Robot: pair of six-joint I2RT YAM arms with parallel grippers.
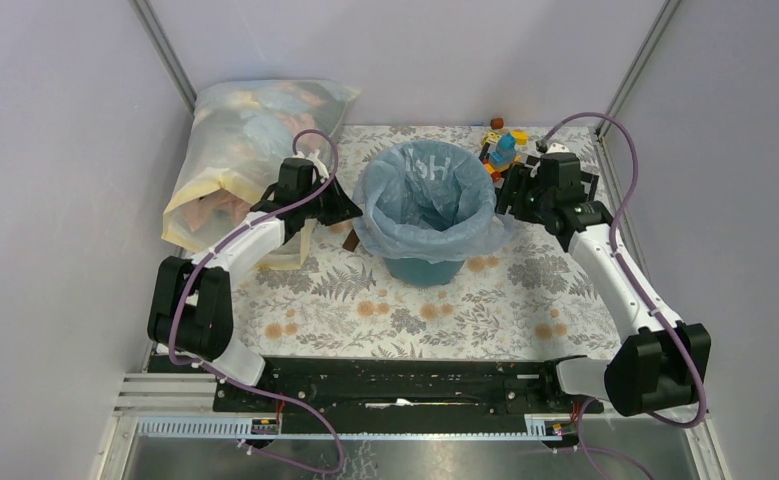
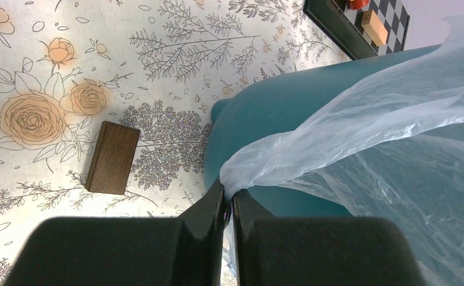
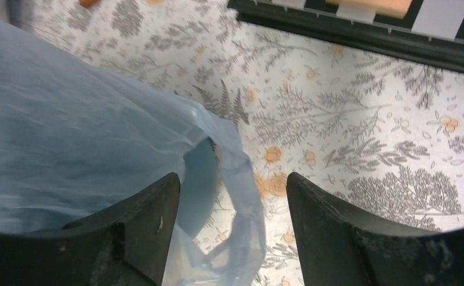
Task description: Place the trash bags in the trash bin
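The trash bin (image 1: pixel 423 268) stands on the desk (image 1: pixel 525 300) about midway between its left and right edges, nearer the far edge; the trash bag (image 1: pixel 427 190) lines it, its mouth turned out over the rim and hanging down the outer wall. The left pincer (image 2: pixel 228 192) is closed on a twisted bunch of film at the bin's left side; the right pincer (image 3: pixel 233 186) stands wide open at the right side, the loose hem drooping between its jaws, gripped by neither. The film looks very light, limp and crinkly, slick against the smooth wall, and likely to tear if dragged hard over the rim; it is best taken by a gathered fold of hem, not a single layer; the bin, stiff but probably light, may slide or tip under a sideways pull.
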